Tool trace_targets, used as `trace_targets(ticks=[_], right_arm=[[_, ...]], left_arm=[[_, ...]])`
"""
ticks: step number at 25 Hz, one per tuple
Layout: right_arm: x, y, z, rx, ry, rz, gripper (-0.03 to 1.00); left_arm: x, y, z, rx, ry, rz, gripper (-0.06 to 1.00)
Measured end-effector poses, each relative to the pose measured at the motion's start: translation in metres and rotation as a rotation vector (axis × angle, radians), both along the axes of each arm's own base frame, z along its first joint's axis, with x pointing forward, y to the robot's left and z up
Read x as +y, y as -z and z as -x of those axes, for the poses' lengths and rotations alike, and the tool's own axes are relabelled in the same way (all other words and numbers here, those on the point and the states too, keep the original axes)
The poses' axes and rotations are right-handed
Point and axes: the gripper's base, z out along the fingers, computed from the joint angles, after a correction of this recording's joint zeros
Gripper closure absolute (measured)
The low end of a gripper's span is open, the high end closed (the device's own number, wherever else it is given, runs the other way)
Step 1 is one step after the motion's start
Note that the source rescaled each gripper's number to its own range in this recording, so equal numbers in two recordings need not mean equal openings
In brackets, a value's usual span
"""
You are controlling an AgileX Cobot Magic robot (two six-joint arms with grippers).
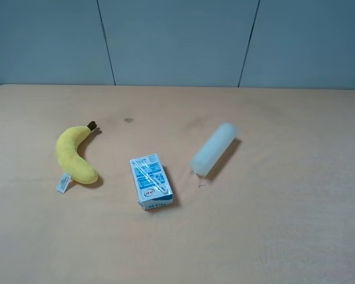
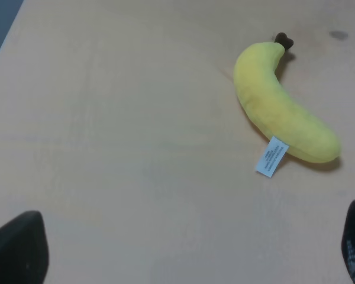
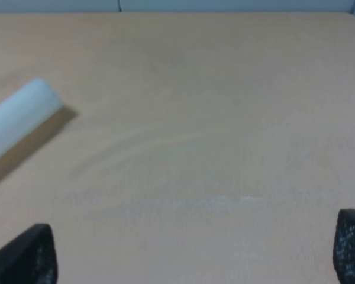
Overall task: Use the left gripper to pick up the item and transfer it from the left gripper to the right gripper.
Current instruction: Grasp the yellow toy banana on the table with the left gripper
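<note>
Now the left gripper (image 2: 188, 244) held raised and angled downward, jaws spread wide, two dark fingertips (image 2: 18, 248) seen at the edges, right gripper (image 3: 189, 247) likewise opened wide, mesh-textured pads (image 3: 350, 245) parted, nothing gripped.

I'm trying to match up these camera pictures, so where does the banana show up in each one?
Exterior high: the banana lies on the left side, left of the carton.
Left wrist: the banana is whole in view, with its tag nearest the camera.
Right wrist: not in it; only the cylinder shows.
Shared landmark: the dark spot close by the banana, in the exterior and left wrist views.
</note>
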Motion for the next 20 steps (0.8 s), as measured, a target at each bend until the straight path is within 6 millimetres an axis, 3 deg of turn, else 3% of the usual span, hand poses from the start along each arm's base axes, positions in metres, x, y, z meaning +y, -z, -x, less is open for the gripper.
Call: trace_targets(ticks=[16, 20], right_arm=[[0.0, 0.0, 0.0, 0.0, 0.0, 0.0, -0.03], [0.0, 0.0, 0.0, 0.0, 0.0, 0.0, -0.03]], left_arm=[[0.0003, 0.0, 0.0, 0.0, -0.002, -0.003, -0.05], [0.0012, -0.0074, -0.0069, 0.07, -0.004, 0.009, -0.05]])
